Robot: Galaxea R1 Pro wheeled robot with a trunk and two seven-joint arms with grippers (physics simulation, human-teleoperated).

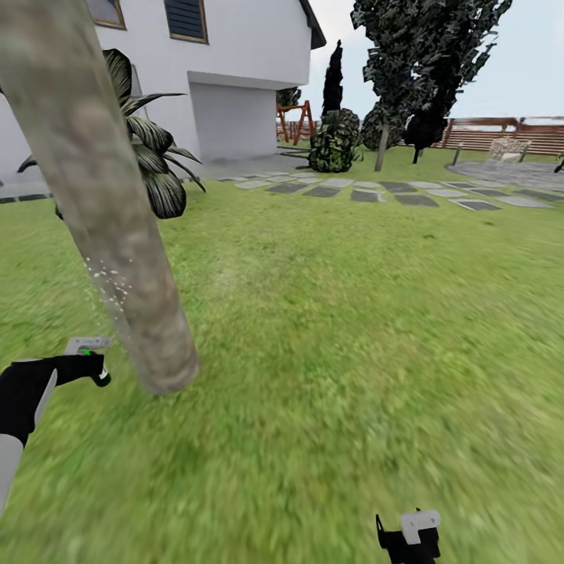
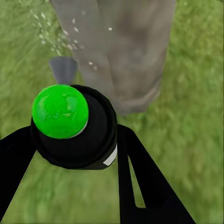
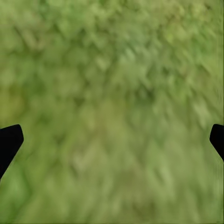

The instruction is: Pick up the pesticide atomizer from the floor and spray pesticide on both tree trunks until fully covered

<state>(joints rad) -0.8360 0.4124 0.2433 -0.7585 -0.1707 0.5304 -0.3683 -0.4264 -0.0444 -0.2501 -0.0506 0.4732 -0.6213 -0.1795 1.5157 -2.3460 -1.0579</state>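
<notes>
Garden lawn (image 1: 337, 329), blurred green grass. Left end effector (image 2: 77, 140): black fingers clamped on pesticide atomizer (image 2: 70, 121), black body, glossy green cap. Droplets speckle nearest tree trunk (image 1: 102, 204), mottled grey-brown cylinder. Step: spraying first trunk. Next: probably keep spraying same spot. Right end effector (image 3: 112, 140): spread wide, empty.
</notes>
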